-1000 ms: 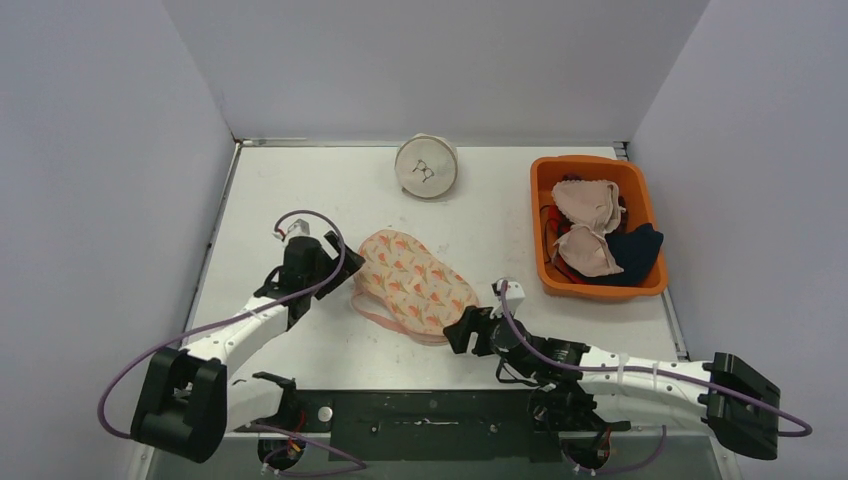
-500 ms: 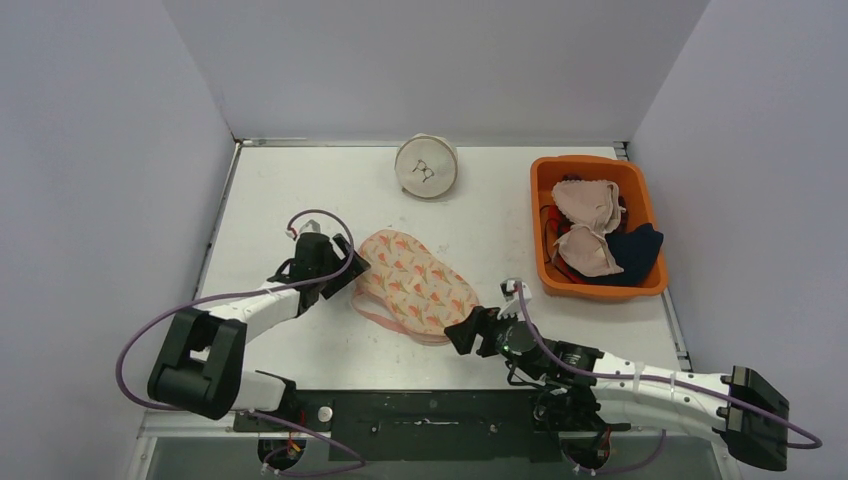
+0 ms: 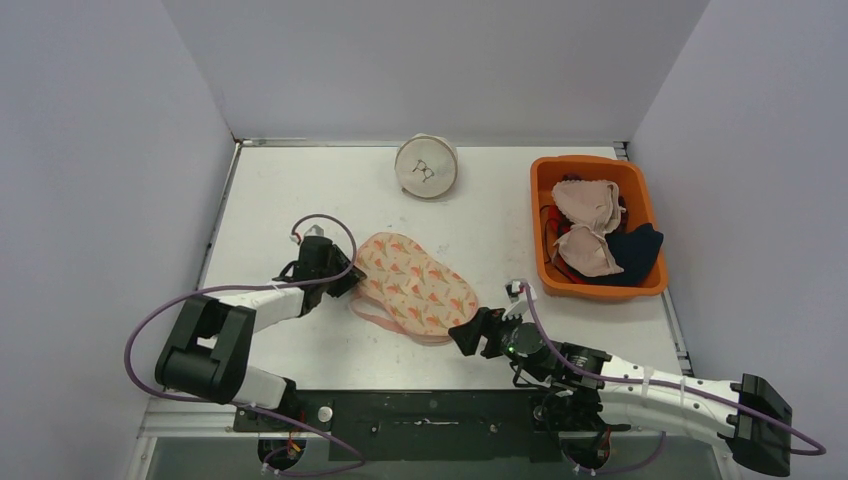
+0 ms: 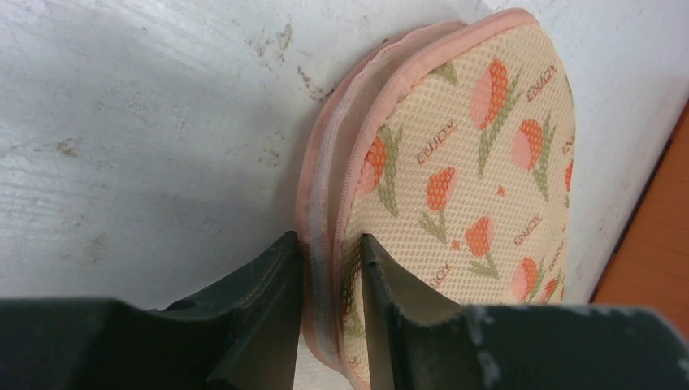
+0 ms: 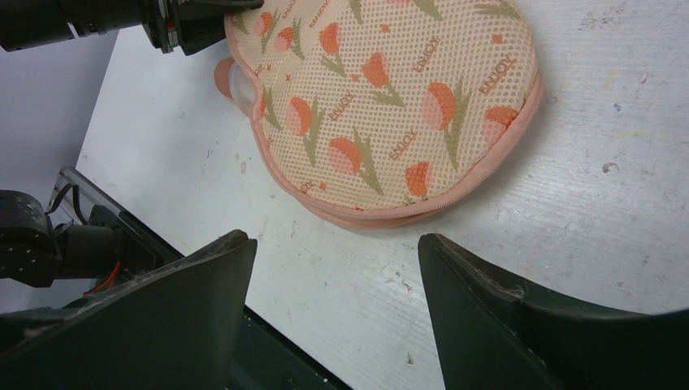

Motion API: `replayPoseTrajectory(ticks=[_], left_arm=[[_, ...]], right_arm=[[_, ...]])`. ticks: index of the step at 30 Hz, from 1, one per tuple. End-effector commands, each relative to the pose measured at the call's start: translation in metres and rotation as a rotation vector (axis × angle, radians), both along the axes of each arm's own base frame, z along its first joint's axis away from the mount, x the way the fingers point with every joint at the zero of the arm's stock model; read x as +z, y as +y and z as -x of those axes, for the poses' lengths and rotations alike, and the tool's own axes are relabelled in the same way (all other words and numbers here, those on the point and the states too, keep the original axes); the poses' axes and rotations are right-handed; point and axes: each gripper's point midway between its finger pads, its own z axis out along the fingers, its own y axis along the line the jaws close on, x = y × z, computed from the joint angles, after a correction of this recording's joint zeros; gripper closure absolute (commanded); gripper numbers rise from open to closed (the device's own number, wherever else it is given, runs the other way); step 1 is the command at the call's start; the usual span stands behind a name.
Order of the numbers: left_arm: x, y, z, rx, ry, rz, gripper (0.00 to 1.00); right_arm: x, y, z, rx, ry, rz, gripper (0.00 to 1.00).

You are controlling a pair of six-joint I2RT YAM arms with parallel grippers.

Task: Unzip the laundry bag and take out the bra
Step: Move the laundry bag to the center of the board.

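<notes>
the laundry bag (image 3: pixel 415 285) lay mid-way across the counter (image 3: pixel 290 185), a padded oval of peach mesh printed with tulips, pink zip tape round its rim, seemingly zipped; no bra showed in it; the left gripper (image 4: pixel 327 244), jaws narrow, pinched that rim at the bag's 9 o'clock end; the right gripper (image 5: pixel 335 244) hovered at 5 o'clock, jaws wide and empty; i'd pin the soft seam firmly, then hunt the slider.

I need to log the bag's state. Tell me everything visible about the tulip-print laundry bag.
The laundry bag is a padded cream mesh pouch, peanut-shaped, printed with orange-pink tulips and small lettering, edged in pink trim. It lies flat on the table, slanted from far-left to near-right. Its zip seam looks closed. The left gripper pinches its far-left rim; the right gripper hangs open near the other end, not touching.
</notes>
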Motion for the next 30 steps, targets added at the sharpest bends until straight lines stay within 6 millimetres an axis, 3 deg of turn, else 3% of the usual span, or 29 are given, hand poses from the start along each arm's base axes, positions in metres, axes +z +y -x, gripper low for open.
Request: replayPoseTrajectory(ticks=[1, 8, 14, 21, 26, 30], left_arm=[[0.018, -0.004, -0.006, 0.002, -0.073, 0.043, 0.75], [0.042, 0.002, -0.011, 0.061, -0.164, 0.075, 1.00], [0.070, 0.017, -0.032, 0.173, -0.268, 0.089, 1.00], [0.093, 0.056, -0.068, 0.379, -0.379, 0.134, 1.00], [0.095, 0.090, -0.092, 0.520, -0.427, 0.159, 1.00], [0.083, 0.123, -0.106, 0.654, -0.434, 0.160, 1.00]], right_arm=[[0.003, -0.003, -0.004, -0.021, -0.015, -0.004, 0.26], [0.005, -0.006, -0.005, -0.024, -0.023, -0.002, 0.26], [0.004, -0.012, -0.004, -0.027, -0.037, 0.010, 0.27], [0.000, -0.016, -0.004, -0.022, -0.051, 0.042, 0.28], [-0.003, -0.016, -0.003, -0.012, -0.051, 0.047, 0.28], [-0.005, -0.014, -0.002, -0.001, -0.054, 0.051, 0.28]])
